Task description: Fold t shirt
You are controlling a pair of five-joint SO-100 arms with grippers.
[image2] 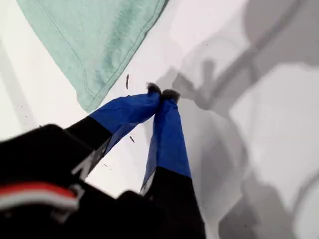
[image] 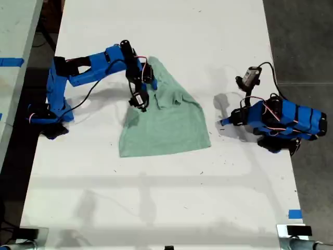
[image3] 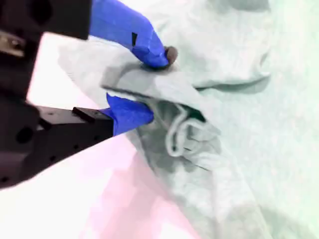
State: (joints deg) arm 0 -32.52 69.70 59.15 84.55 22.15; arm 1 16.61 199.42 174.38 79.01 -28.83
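Table: white top; wide bare surface lies beyond the hem side of the cloth and past the collar end, while dark floor borders both long edges in the exterior view.
T shirt: pale mint-green, wrinkled, lying mid-table between the two arms; partly folded, one upper portion turned over onto the body.
My second gripper: jaws pinch a bunched fold of the t shirt; cloth sits between the blue fingertips, and a seam loops just beyond them.
My second gripper, exterior view: at the narrow upper end of the shirt, touching it, with the cloth spreading away from the claw toward the wide hem.
My first gripper: tips pressed together on nothing, over bare table; a hemmed corner of the t shirt lies near but apart.
My first gripper, exterior view: just beside the shirt's edge, not touching.
Long axis: runs from the pinched narrow end to the broad hem, slightly tilted across the table.
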